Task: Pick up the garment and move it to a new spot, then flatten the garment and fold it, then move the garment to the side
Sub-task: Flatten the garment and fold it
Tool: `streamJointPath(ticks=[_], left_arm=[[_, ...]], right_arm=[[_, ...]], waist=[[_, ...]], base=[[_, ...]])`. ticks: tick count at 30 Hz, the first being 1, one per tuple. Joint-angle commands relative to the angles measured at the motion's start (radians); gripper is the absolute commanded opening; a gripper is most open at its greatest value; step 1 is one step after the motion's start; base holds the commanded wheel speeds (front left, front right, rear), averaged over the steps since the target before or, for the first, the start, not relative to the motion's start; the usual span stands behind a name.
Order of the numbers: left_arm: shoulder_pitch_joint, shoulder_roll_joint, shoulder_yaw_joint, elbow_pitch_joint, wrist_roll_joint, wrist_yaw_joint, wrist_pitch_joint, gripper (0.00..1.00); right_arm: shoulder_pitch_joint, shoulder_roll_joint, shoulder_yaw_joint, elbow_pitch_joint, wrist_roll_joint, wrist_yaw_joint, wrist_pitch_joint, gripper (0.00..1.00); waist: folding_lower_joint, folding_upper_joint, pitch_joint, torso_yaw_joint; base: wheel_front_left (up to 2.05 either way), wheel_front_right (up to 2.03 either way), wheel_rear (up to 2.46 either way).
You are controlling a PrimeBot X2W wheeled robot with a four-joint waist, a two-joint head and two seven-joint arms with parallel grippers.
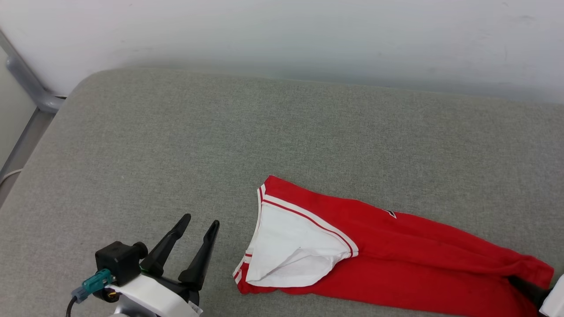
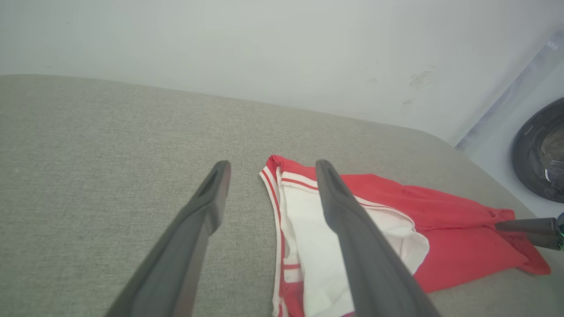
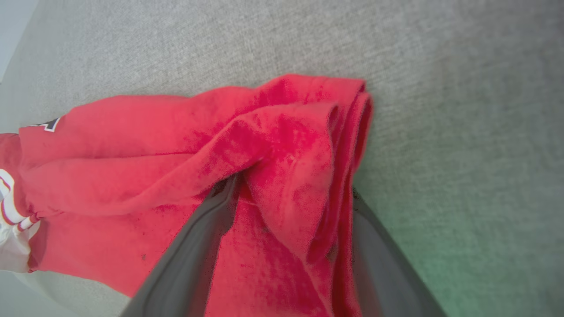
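Note:
The garment [image 1: 396, 255] is a red jersey lying as a long, loosely folded strip on the grey cushion [image 1: 220, 132], with a white sleeve and striped trim at its left end. My left gripper [image 1: 201, 219] hovers open just left of that sleeve; the left wrist view shows its fingers [image 2: 273, 165] spread with nothing between them and the garment [image 2: 440, 220] beyond. My right gripper [image 1: 526, 288] is at the garment's right end. In the right wrist view its fingers [image 3: 293, 187] stand wide apart, straddling a bunched fold of the red garment [image 3: 198, 132].
A white wall runs behind the cushion. A grey metal pipe [image 1: 26, 79] stands past the cushion's left corner. A dark round object [image 2: 542, 154] sits off the cushion's right side. Bare cushion stretches to the left of the garment and behind it.

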Motion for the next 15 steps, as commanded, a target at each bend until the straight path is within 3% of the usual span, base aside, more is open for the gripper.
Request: streamJointPath(ticks=[1,2,4,5,6,15], left_arm=[[-0.018,-0.004,0.003,0.004,0.002,-0.004,-0.003,1.00],[-0.019,-0.004,0.003,0.007,0.001,-0.005,-0.003,1.00],[-0.021,-0.006,0.010,0.012,-0.003,-0.004,-0.003,1.00],[-0.022,-0.006,0.011,0.013,-0.002,-0.005,-0.003,1.00],[-0.023,-0.005,0.012,0.015,-0.001,-0.005,-0.003,1.00],[-0.033,-0.008,0.020,0.024,-0.004,-0.012,-0.004,1.00]], right_arm=[[0.013,0.060,0.051,0.033,0.014,0.000,0.021,0.66],[0.012,0.060,0.069,0.030,0.023,0.001,0.026,0.49],[0.013,0.053,0.083,0.029,0.042,0.001,0.014,0.41],[0.015,0.050,0.093,0.031,0.053,0.001,0.017,0.13],[0.015,0.043,0.099,0.029,0.060,0.001,0.008,0.00],[0.037,-0.060,0.120,-0.019,0.153,-0.001,-0.045,0.00]], waist=[[0.0001,0.0000,0.001,0.001],[0.0001,0.0000,0.002,0.003],[0.0001,0.0000,0.005,0.005],[0.0001,0.0000,0.006,0.006],[0.0001,0.0000,0.007,0.006],[0.0001,0.0000,0.013,0.007]], base=[[0.00,0.00,0.00],[0.00,0.00,0.00],[0.00,0.00,0.00],[0.00,0.00,0.00],[0.00,0.00,0.00],[0.00,0.00,0.00]])
